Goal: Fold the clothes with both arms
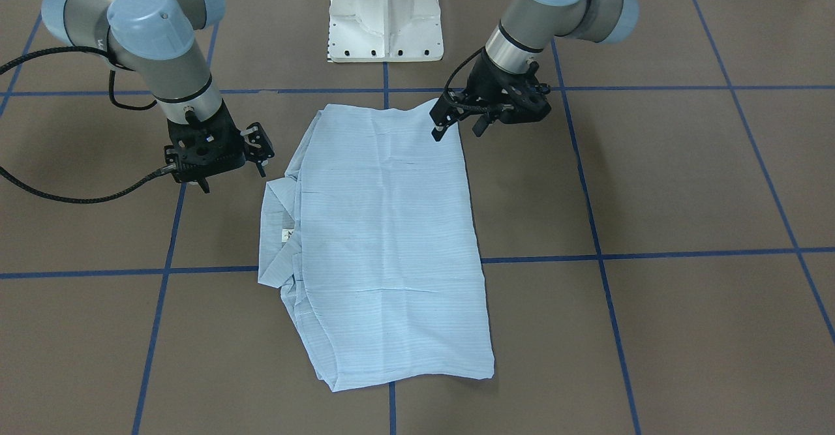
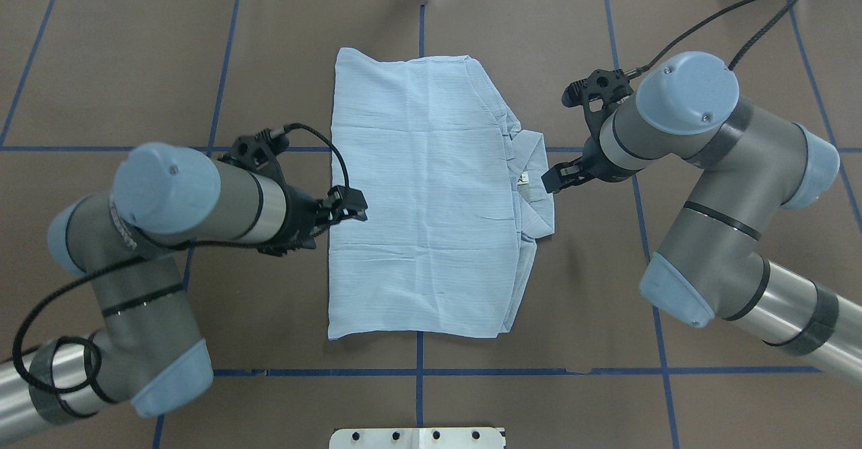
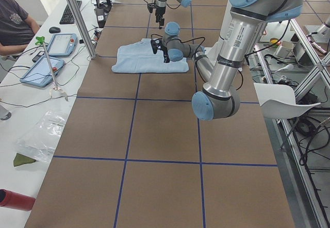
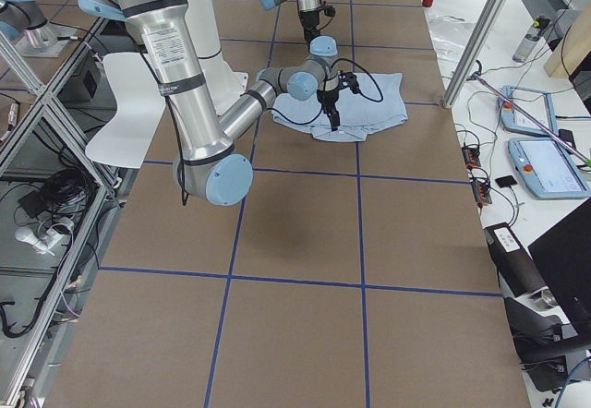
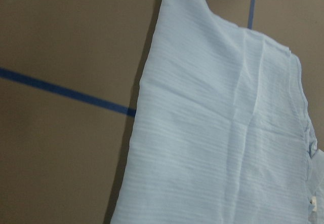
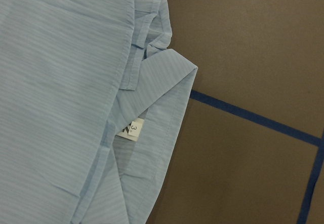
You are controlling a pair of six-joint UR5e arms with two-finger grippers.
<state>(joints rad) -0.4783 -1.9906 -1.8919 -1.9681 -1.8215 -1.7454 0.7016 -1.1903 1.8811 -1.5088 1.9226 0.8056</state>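
from the front i see the shirt point(image 1: 385, 239) folded into a long rectangle in the middle of the brown table point(image 1: 652, 180), its collar point(image 1: 273, 259) poking out on the right arm's side. the left gripper point(image 1: 457, 130) hovers over the middle of the shirt's long edge, fingers apart with nothing between them. the right gripper point(image 1: 233, 177) hangs just beside the cloth, fingers spread wide. overhead, the left gripper point(image 2: 350, 206) sits at one long edge and the right gripper point(image 2: 553, 180) near the collar on the opposite edge. my left wrist camera shows a smooth folded edge of shirt point(image 5: 217, 133) beside a blue tape line point(image 5: 61, 89). the right wrist camera shows the collar point(image 6: 162, 117) and a white neck label point(image 6: 130, 129).
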